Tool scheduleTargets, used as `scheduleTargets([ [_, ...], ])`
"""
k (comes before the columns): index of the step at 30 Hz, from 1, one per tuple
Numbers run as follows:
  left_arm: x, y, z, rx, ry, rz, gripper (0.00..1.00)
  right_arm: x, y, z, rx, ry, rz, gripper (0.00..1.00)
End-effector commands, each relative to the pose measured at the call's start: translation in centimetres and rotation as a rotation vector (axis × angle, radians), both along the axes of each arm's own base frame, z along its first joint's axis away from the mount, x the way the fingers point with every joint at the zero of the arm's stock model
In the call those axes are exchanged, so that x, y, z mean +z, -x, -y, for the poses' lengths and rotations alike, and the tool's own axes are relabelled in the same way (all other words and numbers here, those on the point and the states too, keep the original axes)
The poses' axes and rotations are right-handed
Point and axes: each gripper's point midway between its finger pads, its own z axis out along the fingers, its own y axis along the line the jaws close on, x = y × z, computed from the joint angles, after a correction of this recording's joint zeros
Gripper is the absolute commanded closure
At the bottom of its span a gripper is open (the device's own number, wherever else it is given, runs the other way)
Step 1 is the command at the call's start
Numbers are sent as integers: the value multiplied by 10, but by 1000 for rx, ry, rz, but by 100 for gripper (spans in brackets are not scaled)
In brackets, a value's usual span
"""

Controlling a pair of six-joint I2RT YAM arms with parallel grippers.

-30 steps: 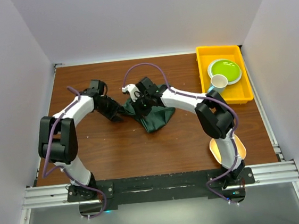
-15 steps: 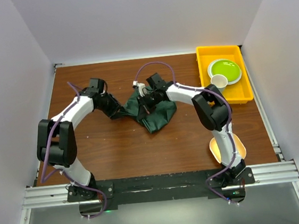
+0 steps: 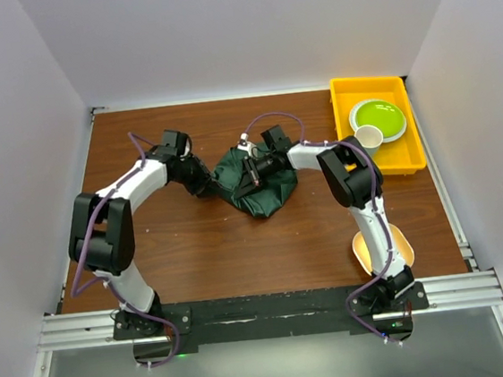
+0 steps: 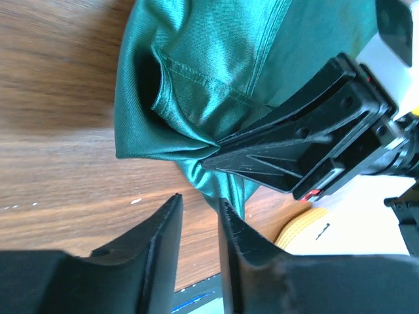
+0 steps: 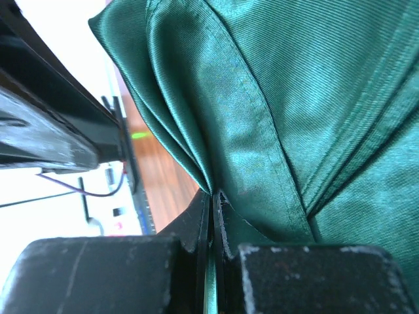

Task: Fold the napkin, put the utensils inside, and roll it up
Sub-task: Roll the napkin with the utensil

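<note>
Napkin (image 3: 272,195) nudged right, clamped in R pincer (image 5: 213,196), L pincer (image 4: 200,204) beside.

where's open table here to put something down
Bare table between the napkin and the near edge; also the far left corner. Crowded mid-table, where left gripper and right gripper meet the napkin, and in the yellow tray.

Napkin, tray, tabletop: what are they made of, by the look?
Napkin: woven fabric, likely satin or polyester. It shows a fine ribbed weave, glossy sheen, a stitched hem and soft folds.
Tray: probably moulded plastic, going by the uniform bright yellow, smooth walls and rounded rim.
Tabletop: wood or wood-look laminate, with brown grain streaks and a slight gloss. Can't tell which.
</note>
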Motion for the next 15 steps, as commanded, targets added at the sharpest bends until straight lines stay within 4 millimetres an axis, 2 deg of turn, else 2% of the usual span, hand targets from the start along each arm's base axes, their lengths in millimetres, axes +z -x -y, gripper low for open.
scheduleTargets([
  [1, 10, -14, 15, -55, 49, 65, 73, 9, -12, 2, -28, -74, -33, 100],
  [9, 4, -25, 30, -92, 103, 100, 79, -14, -27, 15, -94, -62, -139, 100],
  [12, 3, -34, 38, -107, 146, 136, 83, -29, -24, 22, -124, -42, -242, 100],
  [15, 4, -47, 45, -112, 174, 196, 89, -39, -24, 28, -142, -18, -261, 100],
])
